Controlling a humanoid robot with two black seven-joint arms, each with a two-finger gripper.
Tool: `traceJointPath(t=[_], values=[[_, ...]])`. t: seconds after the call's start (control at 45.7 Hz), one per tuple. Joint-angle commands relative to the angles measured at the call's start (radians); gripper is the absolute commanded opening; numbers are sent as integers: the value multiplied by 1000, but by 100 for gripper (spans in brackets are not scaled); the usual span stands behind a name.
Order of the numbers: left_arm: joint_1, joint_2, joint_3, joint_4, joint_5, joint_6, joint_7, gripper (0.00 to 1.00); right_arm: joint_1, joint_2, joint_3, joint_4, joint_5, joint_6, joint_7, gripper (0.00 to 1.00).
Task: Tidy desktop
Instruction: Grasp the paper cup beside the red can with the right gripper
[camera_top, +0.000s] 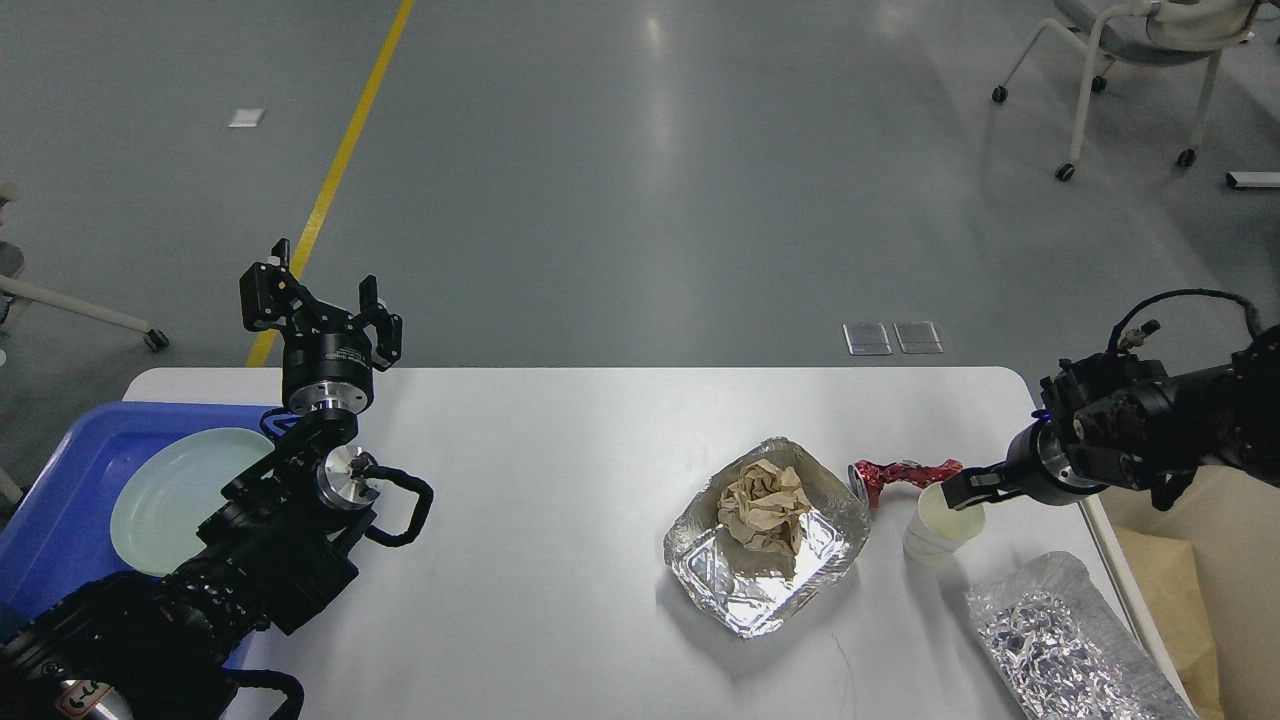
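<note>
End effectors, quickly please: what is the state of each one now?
Left end effector: open, holding nothing.
Right end effector: at the paper cup rim; cannot be told.

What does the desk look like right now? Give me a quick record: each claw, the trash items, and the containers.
left claw: open, raised over the far left edge of the desktop, holding nothing
right claw: at the rim of the paper cup; open or shut cannot be told
square foil tray: centre-right, crumpled brown paper inside
crushed red can: behind the cup
long foil tray: near right corner
blue tray: left, holds a pale plate
cream bin: right of the desk
</note>
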Motion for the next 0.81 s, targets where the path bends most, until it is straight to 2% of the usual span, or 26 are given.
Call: traceJointPath(t=[0.0, 0.044, 0.088, 0.109, 0.131, 0.153, 0.175, 0.197, 0.613, 0.788], values=[[0, 0, 0, 0, 0, 0, 0, 100, -16, 16, 0, 0, 2, 0, 0, 84], [0, 0, 0, 0, 0, 0, 0, 100, -22, 21, -1, 0, 2, 1, -1, 78], [0, 0, 0, 0, 0, 0, 0, 100, -27, 27, -3, -1, 2, 3, -1, 63], [0, 0, 0, 0, 0, 0, 0, 100, -30, 28, -3, -1, 2, 3, -1, 50], [0, 0, 0, 0, 0, 0, 0, 100, -35, 30, -1, -3, 3, 3, -1, 28], [0, 0, 0, 0, 0, 0, 0, 100, -38, 30, -1, -3, 5, 3, -1, 15], [0, 0, 0, 0, 0, 0, 0, 100, -41, 33, 0, -6, 8, 1, -1, 3], [0, 0, 0, 0, 0, 0, 0, 100, -42, 38, 0, -9, 8, 1, -1, 0], [0, 0, 0, 0, 0, 0, 0, 100, -19, 16, 5, -14, 14, 9, 6, 0], [0, 0, 0, 0, 0, 0, 0, 100, 114, -42, 8, 51, 14, 75, 25, 0]])
